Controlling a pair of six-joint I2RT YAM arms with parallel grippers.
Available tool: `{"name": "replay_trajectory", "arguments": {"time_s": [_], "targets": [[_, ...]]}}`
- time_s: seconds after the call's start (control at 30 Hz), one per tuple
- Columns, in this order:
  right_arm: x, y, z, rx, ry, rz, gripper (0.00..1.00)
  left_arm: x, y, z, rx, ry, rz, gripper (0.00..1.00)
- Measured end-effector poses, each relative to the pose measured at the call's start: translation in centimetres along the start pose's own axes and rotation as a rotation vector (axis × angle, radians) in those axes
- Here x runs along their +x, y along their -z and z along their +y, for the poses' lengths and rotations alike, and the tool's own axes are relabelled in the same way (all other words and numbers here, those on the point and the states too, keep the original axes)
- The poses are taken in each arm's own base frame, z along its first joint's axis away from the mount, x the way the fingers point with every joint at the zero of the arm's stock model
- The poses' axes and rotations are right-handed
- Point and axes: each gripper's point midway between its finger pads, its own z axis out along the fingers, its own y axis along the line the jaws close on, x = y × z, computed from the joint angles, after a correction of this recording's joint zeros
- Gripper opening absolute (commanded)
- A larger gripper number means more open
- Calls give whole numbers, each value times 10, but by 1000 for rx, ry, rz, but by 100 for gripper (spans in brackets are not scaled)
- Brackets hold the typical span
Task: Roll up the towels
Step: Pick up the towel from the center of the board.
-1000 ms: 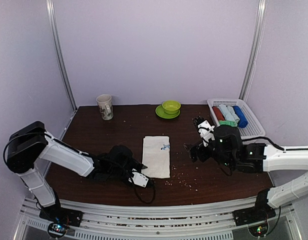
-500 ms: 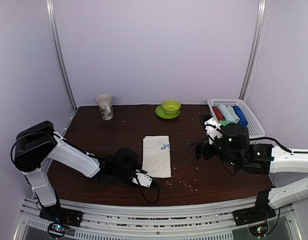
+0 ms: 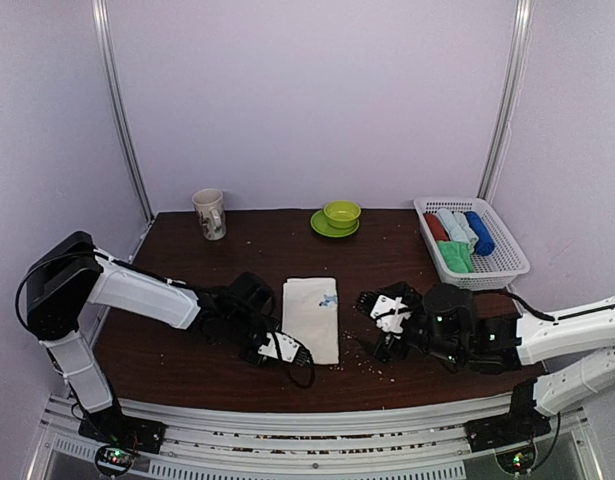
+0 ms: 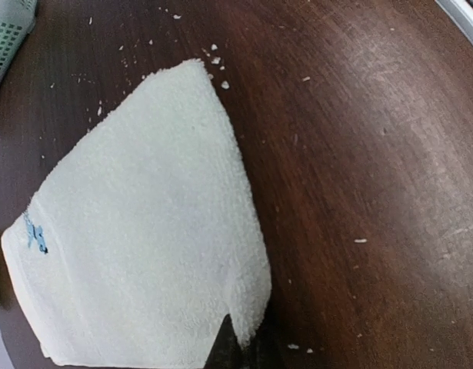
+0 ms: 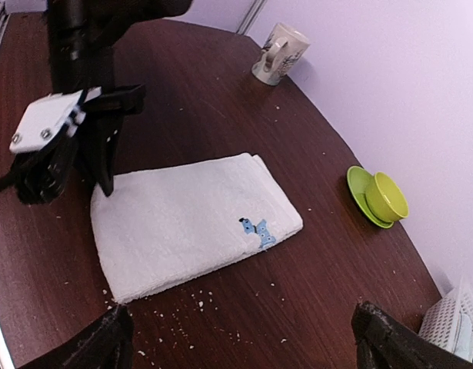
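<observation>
The cream-white towel (image 3: 312, 318) lies folded flat at the table's middle, a small blue figure near its far right edge. My left gripper (image 3: 288, 349) is shut on its near left corner; in the left wrist view the towel (image 4: 144, 231) runs down into the dark fingers (image 4: 230, 347). The right wrist view shows the same towel (image 5: 190, 219) with the left gripper (image 5: 104, 183) at its corner. My right gripper (image 3: 375, 322) hangs open just right of the towel, nothing between its fingers (image 5: 105, 342). A green towel (image 3: 455, 257) lies bunched in the white basket (image 3: 507, 268).
The basket at the back right also holds red, pale blue and dark blue rolls (image 3: 457, 228). A mug (image 3: 210, 213) stands at the back left, a green cup on a saucer (image 3: 339, 216) at the back centre. Crumbs (image 3: 367, 362) dot the table right of the towel.
My left gripper has shut on the towel's near left corner. The right arm has swung from the basket down and left to the towel's right side, still open.
</observation>
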Motion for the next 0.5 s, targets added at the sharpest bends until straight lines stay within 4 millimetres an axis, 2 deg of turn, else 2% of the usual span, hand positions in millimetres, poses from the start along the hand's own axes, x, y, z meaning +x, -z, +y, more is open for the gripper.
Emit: {"name": "replay_trajectory", "arguments": {"time_s": [0.27,0.5], "targets": [[28,-22,73,-182,256,62,95,7,7,-6,201,149,-74,0],[44,-42,108,-237,391,104,87,10,11,-11,320,256,-135,0]]}}
